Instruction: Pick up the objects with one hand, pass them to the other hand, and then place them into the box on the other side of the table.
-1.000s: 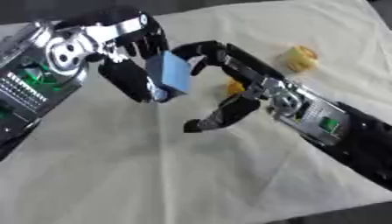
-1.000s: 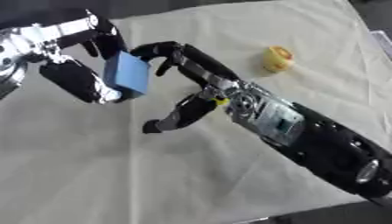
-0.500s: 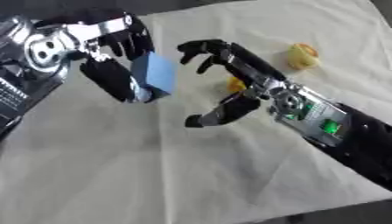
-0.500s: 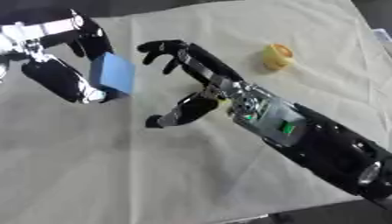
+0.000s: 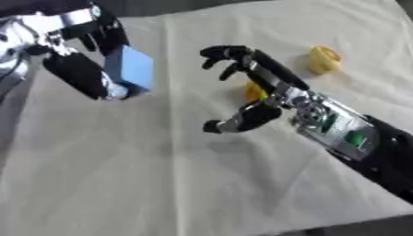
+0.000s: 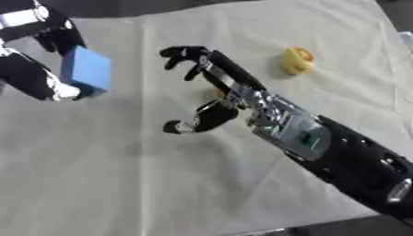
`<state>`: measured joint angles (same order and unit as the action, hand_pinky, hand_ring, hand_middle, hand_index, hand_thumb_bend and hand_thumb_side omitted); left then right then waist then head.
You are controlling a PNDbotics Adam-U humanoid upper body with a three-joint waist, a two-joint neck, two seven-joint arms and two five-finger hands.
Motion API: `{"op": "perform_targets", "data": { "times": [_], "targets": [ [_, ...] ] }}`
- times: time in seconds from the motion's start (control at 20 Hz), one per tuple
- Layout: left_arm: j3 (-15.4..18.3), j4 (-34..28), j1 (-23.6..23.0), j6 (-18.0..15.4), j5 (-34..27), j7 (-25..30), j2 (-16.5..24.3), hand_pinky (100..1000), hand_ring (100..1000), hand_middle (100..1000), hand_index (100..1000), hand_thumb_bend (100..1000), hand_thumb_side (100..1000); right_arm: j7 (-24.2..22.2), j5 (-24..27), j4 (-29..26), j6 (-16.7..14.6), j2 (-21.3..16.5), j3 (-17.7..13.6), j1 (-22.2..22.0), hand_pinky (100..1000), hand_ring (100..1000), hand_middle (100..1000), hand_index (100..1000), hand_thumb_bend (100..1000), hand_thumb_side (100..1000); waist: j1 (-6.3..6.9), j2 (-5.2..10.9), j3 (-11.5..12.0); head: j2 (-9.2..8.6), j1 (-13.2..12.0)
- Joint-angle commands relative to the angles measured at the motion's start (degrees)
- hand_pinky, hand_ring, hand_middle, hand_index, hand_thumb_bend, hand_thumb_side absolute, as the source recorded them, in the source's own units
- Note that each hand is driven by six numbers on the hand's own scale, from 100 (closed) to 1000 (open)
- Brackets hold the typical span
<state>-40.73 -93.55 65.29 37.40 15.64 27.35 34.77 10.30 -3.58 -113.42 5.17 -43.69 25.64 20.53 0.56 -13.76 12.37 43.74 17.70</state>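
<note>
handover judged complete: the blue block (image 5: 133,69) sits pinched between thumb and fingers of the left hand (image 5: 85,64), raised at the table's left side. right hand (image 5: 246,92) is spread wide over mid-cloth, holding nothing. placing remains; no box is in view. two yellow objects (image 5: 323,59) wait on the cloth (image 5: 161,175). open room lies between the arms.

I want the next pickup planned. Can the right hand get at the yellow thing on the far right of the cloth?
Probably yes. The right hand is open and holds nothing, and the yellow thing lies alone on bare cloth beside its forearm; nothing stands between them.
</note>
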Motion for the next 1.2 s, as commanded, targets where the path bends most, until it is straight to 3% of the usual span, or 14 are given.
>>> {"op": "perform_targets", "data": {
  "times": [0.05, 0.2, 0.35, 0.65, 0.95, 1.2],
  "targets": [
    [4.21, 1.42, -0.99, 0.03, 2.15, -1.96, 5.33, 758, 654, 514, 594, 409, 100, 0.86, 0.39, -1.18, 0.45, -1.78, -1.02, -0.13, 670, 880, 716, 849, 651, 100, -0.15, 1.45, -0.1, -0.45, -2.11],
    [6.92, 3.82, -3.61, -0.88, 3.93, -4.12, 8.82, 760, 655, 513, 592, 421, 100, 1.64, 2.01, -1.18, 0.8, -1.56, -1.21, -0.3, 671, 884, 720, 844, 640, 131, -0.39, 1.28, -0.45, -1.03, -4.79],
    [9.93, 6.2, -5.9, -1.79, 5.25, -6.49, 11.45, 761, 656, 510, 591, 417, 100, 2.43, 2.87, -1.18, -0.05, -1.64, -1.56, -0.4, 676, 889, 727, 851, 605, 101, -0.87, 1.18, -0.74, -1.64, -7.51],
    [14.24, 10.44, -8.95, -2.76, 6.82, -10.71, 14.25, 759, 657, 507, 591, 402, 100, 3.49, 3.88, -1.18, -1.98, -1.45, -2.35, -1.34, 666, 882, 716, 835, 603, 100, -2.23, 0.79, -1.28, -2.72, -11.51],
    [16.99, 16.45, -9.66, -2.86, 7.58, -14.63, 13.97, 757, 661, 507, 591, 384, 100, 6.18, 4.21, -1.18, -3.22, -0.29, -3.07, -1.54, 656, 879, 700, 824, 602, 100, -3.5, 0.18, -1.54, -4.02, -15.43],
    [18.51, 22.09, -9.27, -2.75, 9.44, -17.79, 12.35, 759, 665, 513, 595, 391, 100, 7.65, 4.4, -1.18, -4.62, 1.05, -3.83, -1.23, 652, 878, 701, 826, 602, 100, -4.49, -0.43, -1.7, -5.04, -16.55]
  ]
}}
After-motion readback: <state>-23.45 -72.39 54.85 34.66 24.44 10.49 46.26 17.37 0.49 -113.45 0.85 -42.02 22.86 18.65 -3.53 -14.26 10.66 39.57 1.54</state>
